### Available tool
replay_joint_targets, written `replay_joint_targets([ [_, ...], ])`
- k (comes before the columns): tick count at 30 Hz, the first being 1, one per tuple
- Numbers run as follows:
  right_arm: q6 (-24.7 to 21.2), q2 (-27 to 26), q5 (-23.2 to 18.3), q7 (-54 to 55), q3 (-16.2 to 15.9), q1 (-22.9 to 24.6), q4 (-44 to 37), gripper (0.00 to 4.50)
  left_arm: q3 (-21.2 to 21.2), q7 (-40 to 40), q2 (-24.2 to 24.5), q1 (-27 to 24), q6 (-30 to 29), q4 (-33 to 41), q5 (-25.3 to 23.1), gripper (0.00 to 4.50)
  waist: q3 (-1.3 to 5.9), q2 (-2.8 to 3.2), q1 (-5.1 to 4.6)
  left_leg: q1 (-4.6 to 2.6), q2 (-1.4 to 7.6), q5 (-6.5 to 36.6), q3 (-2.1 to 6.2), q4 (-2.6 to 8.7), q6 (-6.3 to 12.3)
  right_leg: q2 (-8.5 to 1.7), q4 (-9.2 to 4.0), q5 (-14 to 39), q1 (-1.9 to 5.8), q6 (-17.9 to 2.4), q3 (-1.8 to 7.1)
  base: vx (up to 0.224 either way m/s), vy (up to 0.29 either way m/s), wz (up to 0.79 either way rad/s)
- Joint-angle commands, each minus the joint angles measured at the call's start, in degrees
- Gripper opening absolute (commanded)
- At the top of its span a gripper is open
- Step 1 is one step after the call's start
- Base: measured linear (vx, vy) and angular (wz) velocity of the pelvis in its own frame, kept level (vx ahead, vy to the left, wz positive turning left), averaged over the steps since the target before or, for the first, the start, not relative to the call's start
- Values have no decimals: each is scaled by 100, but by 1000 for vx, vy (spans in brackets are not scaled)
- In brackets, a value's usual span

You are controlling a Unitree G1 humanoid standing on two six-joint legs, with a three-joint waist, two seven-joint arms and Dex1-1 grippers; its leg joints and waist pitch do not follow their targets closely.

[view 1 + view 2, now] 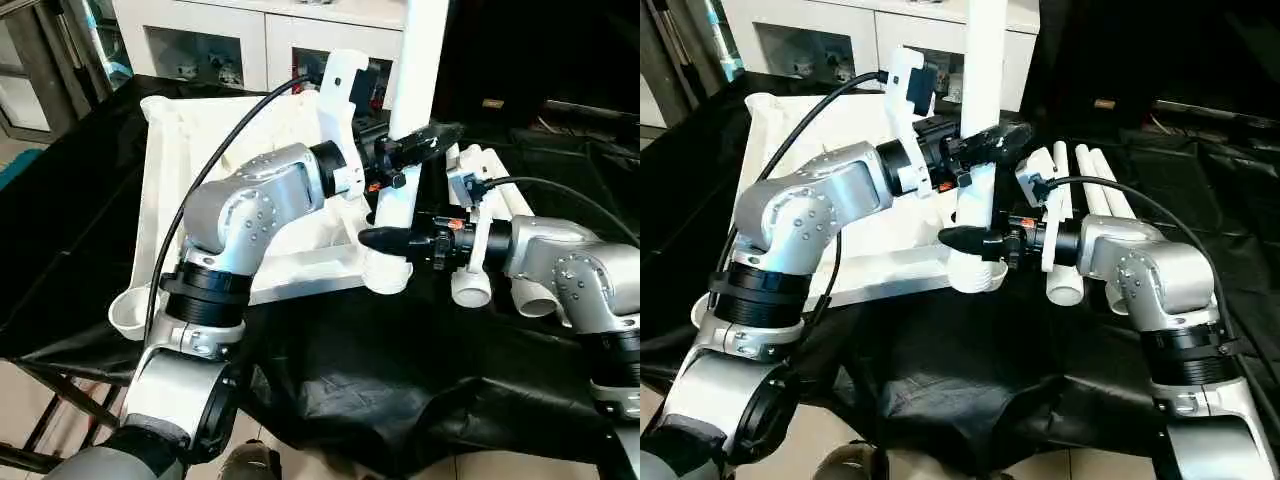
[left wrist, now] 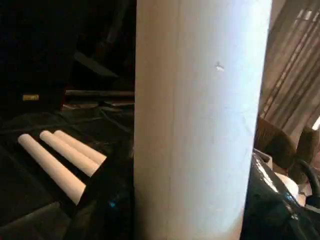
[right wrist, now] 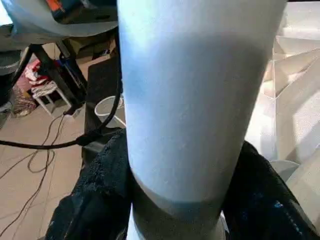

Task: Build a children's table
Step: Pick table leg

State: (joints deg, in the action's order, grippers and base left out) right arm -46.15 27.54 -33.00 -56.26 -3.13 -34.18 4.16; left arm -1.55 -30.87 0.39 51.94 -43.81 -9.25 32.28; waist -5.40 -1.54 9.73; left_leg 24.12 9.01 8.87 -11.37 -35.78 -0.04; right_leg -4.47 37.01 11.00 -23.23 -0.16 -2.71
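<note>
The children's table's white tabletop [image 1: 200, 130] lies upside down on the black-draped work table. One white leg [image 1: 415, 60] is held upright above the tabletop's near right corner socket [image 1: 387, 272]. My left gripper [image 1: 412, 148] is partly open around this leg partway up, its fingers [image 2: 107, 200] on both sides of the tube [image 2: 200, 120]. Lower down, just above the socket, my right gripper [image 1: 392, 240] is shut on the same leg [image 3: 190, 100], with black fingers [image 3: 100, 200] hugging it on either side.
Spare white legs [image 1: 1095, 175] lie side by side on the black cloth right of the tabletop, behind my right forearm. Another corner socket [image 1: 130, 315] lies just inside the work table's near left edge. White cabinets [image 1: 230, 40] stand at the back. Black cables run along both arms.
</note>
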Motion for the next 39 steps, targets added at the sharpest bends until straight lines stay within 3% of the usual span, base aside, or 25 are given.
replay_joint_targets([
  [1,-42,-17,48,111,27,-20,-48,191,-40,-47,-113,147,32,50,101,257,592,-55,-16,-223,406,773,204,371,-4,-477,-453,849,258,-1192,232,0,0,0],
  [2,-49,-31,31,138,48,4,-86,191,-4,-66,-125,140,8,88,163,267,595,-35,-8,-224,405,788,212,371,-12,-484,-443,807,264,-1213,230,0,0,0],
  [5,-43,-94,-17,232,138,67,-146,191,133,-53,-205,141,251,109,196,298,592,-54,-14,-225,408,846,210,377,-11,-485,-454,793,268,-1239,231,0,0,0],
  [6,-24,-169,-55,351,240,127,-190,191,335,-16,-304,170,607,45,220,298,587,8,-14,-227,412,922,217,383,-27,-482,-486,810,258,-1253,232,0,0,0],
  [8,-7,-293,-125,558,418,211,-243,191,801,102,-544,256,1298,-49,412,310,606,-47,-13,-224,414,937,220,384,-32,-490,-461,629,292,-1327,223,0,0,0],
  [12,0,-380,-194,693,534,255,-265,191,1198,365,-739,355,1594,-135,642,313,591,-36,-12,-228,411,1022,219,380,-41,-501,-462,731,284,-1340,220,0,0,0],
  [13,30,-479,-269,829,652,296,-297,191,1519,652,-860,435,1812,-238,763,313,592,-33,-14,-224,409,1026,224,382,-35,-499,-468,767,290,-1322,220,0,0,0],
  [14,55,-539,-306,901,717,315,-331,191,1663,738,-903,451,1916,-274,843,313,585,16,-12,-229,413,1080,233,386,-54,-503,-473,820,278,-1300,224,0,0,0],
  [17,89,-734,-375,1188,923,384,-478,190,1983,855,-935,421,2033,-285,1101,313,597,26,-25,-234,399,1144,240,394,-94,-483,-483,881,281,-1212,218,0,0,0],
  [18,100,-759,-379,1239,953,397,-493,190,2013,856,-930,403,2026,-267,1143,313,598,66,-18,-243,408,1163,243,400,-141,-479,-482,860,260,-1199,220,0,0,0],
  [21,157,-863,-387,1481,1099,461,-515,190,2056,854,-862,294,2014,-159,1182,313,590,50,-19,-254,415,1242,247,424,-200,-472,-474,828,243,-1204,213,0,0,0],
  [23,298,-1023,-303,1915,1300,558,-533,190,1852,916,-542,42,1908,39,833,313,557,-19,-28,-242,426,1225,242,454,-196,-486,-469,866,239,-1161,222,0,0,0],
  [27,649,-1134,141,2497,1328,600,-621,190,1018,846,316,-581,2066,326,-488,313,520,40,-69,-265,424,1416,259,500,-351,-471,-527,1414,181,-747,240,0,0,0],
  [28,725,-1150,284,2662,1307,590,-637,190,804,803,555,-769,2160,380,-831,313,512,31,-111,-269,415,1516,262,526,-444,-446,-537,1600,174,-576,244,0,0,0],
  [29,767,-1162,379,2780,1292,582,-648,190,658,767,721,-903,2243,418,-1065,313,506,71,-141,-279,422,1616,280,549,-552,-440,-541,1634,153,-516,242,0,0,0],
  [30,803,-1166,420,2813,1281,579,-645,190,635,759,761,-941,2244,427,-1101,313,501,72,-170,-306,419,1727,271,556,-621,-440,-547,1649,134,-513,248,0,0,0],
  [31,1343,-1169,922,3084,1114,574,-599,190,423,624,1166,-1399,2274,550,-1429,313,479,116,-169,-311,416,1781,280,559,-667,-447,-546,1651,107,-510,249,0,0,0],
  [32,1403,-1169,969,3101,1094,576,-591,190,410,606,1198,-1441,2282,556,-1452,313,441,80,-223,-274,412,1916,289,594,-735,-443,-552,1748,107,-467,246,0,0,0],
  [33,1947,-1253,1276,3270,1007,637,-519,190,190,427,1532,-1842,2429,645,-1749,313,409,26,-231,-293,408,1955,275,598,-721,-453,-569,1784,79,-479,254,0,0,0],
  [34,2144,-1323,1328,3328,1010,682,-480,190,74,351,1656,-1986,2535,665,-1886,313,414,45,-232,-284,415,1938,287,599,-694,-471,-567,1776,84,-468,262,0,0,0],
  [35,2231,-1378,1361,3417,1001,720,-420,190,-112,268,1798,-2102,2653,671,-2056,313,404,30,-264,-259,405,1887,276,613,-626,-466,-555,1776,97,-452,268,0,0,0],
  [36,2231,-1378,1361,3417,1001,720,-420,190,-112,268,1798,-2102,2653,671,-2056,313,399,-31,-272,-270,406,1809,269,616,-541,-459,-554,1756,100,-472,267,0,0,0],
  [37,2125,-1443,1336,3577,1040,778,-395,190,-464,54,1989,-2285,2659,854,-2208,313,407,-43,-282,-291,409,1759,254,613,-508,-453,-553,1690,92,-529,266,0,0,0],
  [38,2122,-1464,1388,3700,1049,822,-342,190,-714,-122,2042,-2374,2618,973,-2240,313,398,-16,-275,-308,415,1683,250,617,-441,-448,-548,1566,73,-600,267,0,0,0],
  [39,2156,-1469,1435,3753,1054,844,-304,190,-807,-199,2022,-2396,2583,1011,-2222,313,386,-45,-283,-297,420,1610,241,630,-415,-438,-530,1453,81,-673,256,0,0,0],
])
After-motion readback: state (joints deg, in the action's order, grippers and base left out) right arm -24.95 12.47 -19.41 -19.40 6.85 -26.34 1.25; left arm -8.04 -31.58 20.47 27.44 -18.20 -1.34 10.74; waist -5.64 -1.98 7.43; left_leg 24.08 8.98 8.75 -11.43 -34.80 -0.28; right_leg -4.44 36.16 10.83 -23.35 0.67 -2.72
